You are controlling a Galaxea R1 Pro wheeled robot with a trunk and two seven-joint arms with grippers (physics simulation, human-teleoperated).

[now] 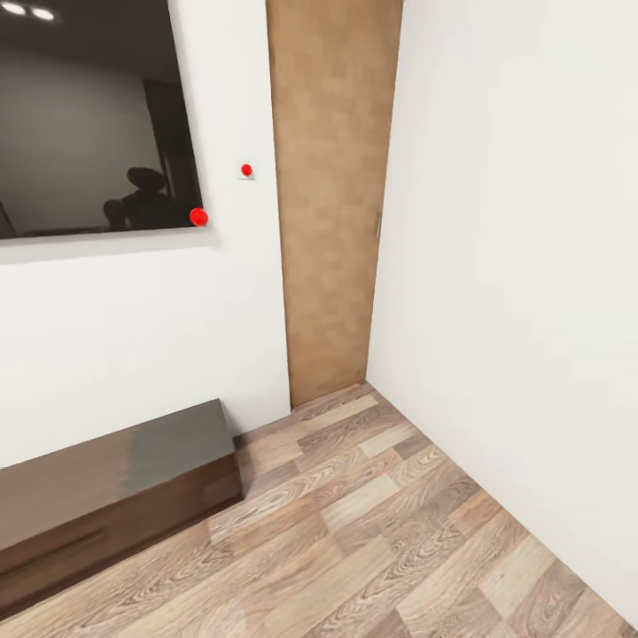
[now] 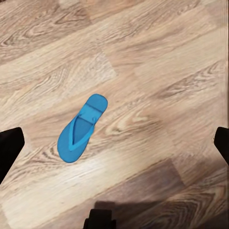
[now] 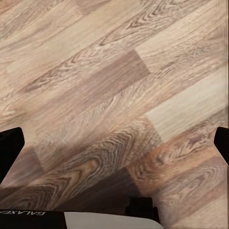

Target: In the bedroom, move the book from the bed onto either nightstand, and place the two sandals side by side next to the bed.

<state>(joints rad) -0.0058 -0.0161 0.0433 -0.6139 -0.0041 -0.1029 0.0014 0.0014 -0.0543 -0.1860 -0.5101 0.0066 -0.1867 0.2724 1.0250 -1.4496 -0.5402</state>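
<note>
Sandal [image 2: 82,128] lies flat on the wood floor [image 2: 157,62] beneath my left jaws, which stand wide and empty, like my right. I should descend centred over its strap, then close.

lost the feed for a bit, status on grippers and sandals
Both grippers open, empty. One sandal flat on floor under left gripper. Nothing near it.
</note>
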